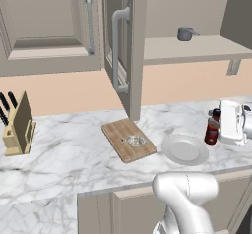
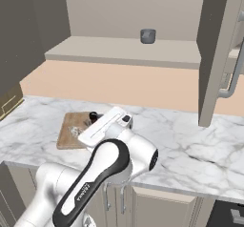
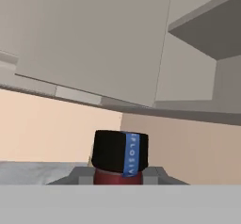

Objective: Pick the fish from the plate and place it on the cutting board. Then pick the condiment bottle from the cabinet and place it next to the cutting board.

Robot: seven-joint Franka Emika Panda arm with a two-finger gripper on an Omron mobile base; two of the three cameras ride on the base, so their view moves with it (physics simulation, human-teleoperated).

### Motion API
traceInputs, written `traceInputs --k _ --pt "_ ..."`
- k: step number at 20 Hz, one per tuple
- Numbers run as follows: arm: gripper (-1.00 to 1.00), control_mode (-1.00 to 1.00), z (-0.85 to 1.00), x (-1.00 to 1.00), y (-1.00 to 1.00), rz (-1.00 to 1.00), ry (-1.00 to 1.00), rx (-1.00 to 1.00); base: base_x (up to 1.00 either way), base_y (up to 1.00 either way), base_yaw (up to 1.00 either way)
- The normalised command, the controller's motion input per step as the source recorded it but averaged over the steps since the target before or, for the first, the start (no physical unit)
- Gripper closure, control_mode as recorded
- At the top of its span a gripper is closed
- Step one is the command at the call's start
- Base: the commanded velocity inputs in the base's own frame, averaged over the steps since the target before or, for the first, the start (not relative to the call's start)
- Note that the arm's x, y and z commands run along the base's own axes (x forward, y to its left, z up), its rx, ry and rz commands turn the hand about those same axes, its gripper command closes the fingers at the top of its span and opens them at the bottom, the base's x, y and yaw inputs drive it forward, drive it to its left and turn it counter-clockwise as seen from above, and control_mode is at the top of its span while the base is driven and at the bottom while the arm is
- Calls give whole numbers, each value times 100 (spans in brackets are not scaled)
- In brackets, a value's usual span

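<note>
Left base view, left to right: I see the knife block [image 1: 18,127], then the cutting board [image 1: 128,139] with the fish [image 1: 134,140] lying on it, then the bare plate [image 1: 184,149] just beside the board. Right of the plate, the gripper [image 1: 215,125] pinches the condiment bottle [image 1: 212,132], upright over the counter [image 1: 69,149]. Above, the cabinet [image 1: 197,46] door stands open; a small grey pot [image 1: 185,33] sits on its shelf.
</note>
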Motion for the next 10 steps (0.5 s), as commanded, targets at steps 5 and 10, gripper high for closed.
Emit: traceInputs --k 5,10 --pt "100 -100 -10 0 -35 0 0 -9 0 0 0" --pt "100 -100 -24 0 -31 0 3 -6 0 0 0"
